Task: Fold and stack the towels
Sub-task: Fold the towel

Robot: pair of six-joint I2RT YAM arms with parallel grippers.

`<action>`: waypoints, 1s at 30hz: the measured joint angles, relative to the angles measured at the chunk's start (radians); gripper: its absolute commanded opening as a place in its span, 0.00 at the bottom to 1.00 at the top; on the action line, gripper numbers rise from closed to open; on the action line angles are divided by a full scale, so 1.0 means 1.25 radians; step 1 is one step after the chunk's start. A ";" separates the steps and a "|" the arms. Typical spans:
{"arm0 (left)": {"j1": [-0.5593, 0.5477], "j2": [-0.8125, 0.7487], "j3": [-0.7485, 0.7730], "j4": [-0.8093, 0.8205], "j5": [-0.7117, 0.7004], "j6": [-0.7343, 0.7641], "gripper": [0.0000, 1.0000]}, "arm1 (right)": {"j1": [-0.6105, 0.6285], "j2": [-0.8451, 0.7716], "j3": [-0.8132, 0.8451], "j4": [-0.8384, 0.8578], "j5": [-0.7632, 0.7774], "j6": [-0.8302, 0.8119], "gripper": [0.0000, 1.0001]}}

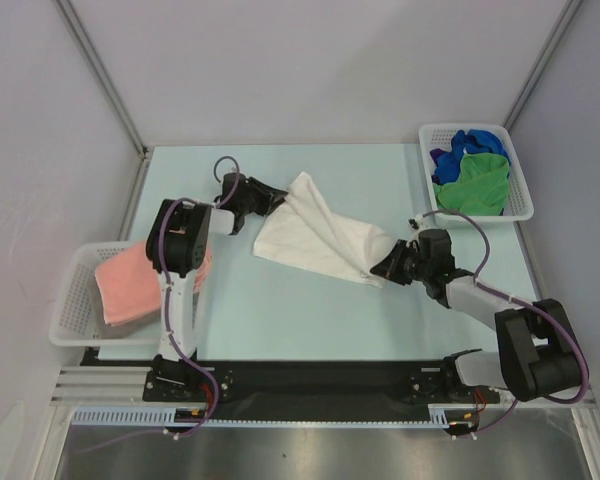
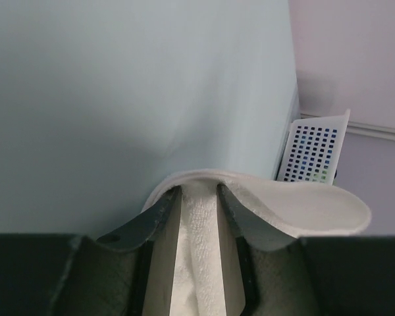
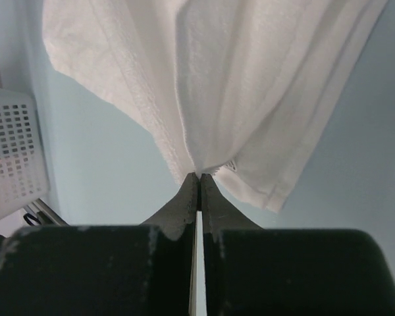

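Note:
A white towel (image 1: 315, 235) hangs stretched between my two grippers over the middle of the table. My left gripper (image 1: 277, 200) is part open around its far-left end; in the left wrist view the cloth (image 2: 199, 243) fills the gap between the fingers. My right gripper (image 1: 385, 268) is shut on the towel's near-right corner, and in the right wrist view the towel (image 3: 210, 85) drapes from the pinched fingertips. A salmon pink towel (image 1: 130, 283) lies folded in the left basket. Blue (image 1: 477, 141) and green (image 1: 472, 181) towels lie crumpled in the right basket.
A white lattice basket (image 1: 72, 305) stands at the left table edge by the left arm. Another white lattice basket (image 1: 525, 190) stands at the back right; it also shows in the left wrist view (image 2: 314, 148). Grey walls enclose the table.

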 measured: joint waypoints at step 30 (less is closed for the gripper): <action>-0.066 -0.252 -0.050 -0.292 -0.088 0.287 0.34 | 0.027 0.060 0.394 -0.154 0.197 -0.040 0.79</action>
